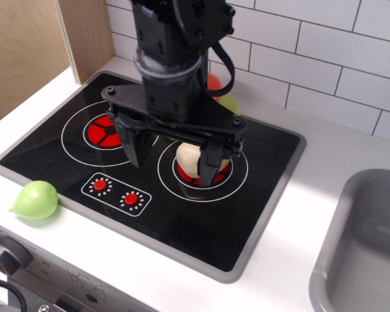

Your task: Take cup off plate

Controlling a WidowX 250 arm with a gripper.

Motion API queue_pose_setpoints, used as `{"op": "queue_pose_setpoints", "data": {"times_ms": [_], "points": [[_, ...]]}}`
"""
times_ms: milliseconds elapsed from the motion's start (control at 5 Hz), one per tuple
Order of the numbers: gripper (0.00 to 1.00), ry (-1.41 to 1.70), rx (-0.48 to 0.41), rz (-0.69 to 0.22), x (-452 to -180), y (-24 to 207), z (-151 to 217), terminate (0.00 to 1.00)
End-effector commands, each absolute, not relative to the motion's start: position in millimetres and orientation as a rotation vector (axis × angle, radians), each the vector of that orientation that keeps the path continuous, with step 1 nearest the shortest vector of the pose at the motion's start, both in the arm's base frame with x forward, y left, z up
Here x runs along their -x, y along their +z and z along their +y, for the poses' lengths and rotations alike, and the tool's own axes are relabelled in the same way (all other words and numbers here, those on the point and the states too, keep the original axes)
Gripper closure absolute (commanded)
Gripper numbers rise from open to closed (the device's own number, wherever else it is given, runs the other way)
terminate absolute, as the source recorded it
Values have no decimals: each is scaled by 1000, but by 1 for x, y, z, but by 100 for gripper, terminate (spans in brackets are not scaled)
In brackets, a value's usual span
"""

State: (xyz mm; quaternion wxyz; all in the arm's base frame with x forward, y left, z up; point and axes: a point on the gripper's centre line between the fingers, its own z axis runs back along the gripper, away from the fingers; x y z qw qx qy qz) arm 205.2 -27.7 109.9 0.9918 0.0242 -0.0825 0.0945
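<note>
My gripper (pixel 172 161) hangs low over the black toy stove (pixel 260 195), its two black fingers (pixel 134 146) spread wide apart and open. A cream rounded toy (pixel 187 158) sits on the right red burner, partly hidden behind the right finger. Behind the arm, only a small red-orange patch of the cup (pixel 213 81) shows. A sliver of the lime-green plate (pixel 231 104) shows just below it. The arm hides the rest of both, so I cannot tell how the cup sits on the plate. The gripper is in front of them, toward the camera.
A small green pear-shaped toy (pixel 36 199) lies on the white counter at the stove's front left. A grey sink (pixel 364 247) is at the right. A wooden panel (pixel 26 52) and a white tiled wall (pixel 325 58) stand behind.
</note>
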Motion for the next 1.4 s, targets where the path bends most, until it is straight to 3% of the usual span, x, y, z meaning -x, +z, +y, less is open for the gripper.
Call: {"op": "queue_pose_setpoints", "data": {"times_ms": [0,200,400,600,800,1200], "points": [[0,190,-49,-166,-205,110,-28,0],[0,-22,-2,-94,-213,114,1,0],[0,-243,19,-83,-222,122,26,0],[0,-490,56,-11,-238,129,45,0],[0,-739,68,3,-245,128,51,0],[0,-1237,27,-120,-262,119,58,0]]}}
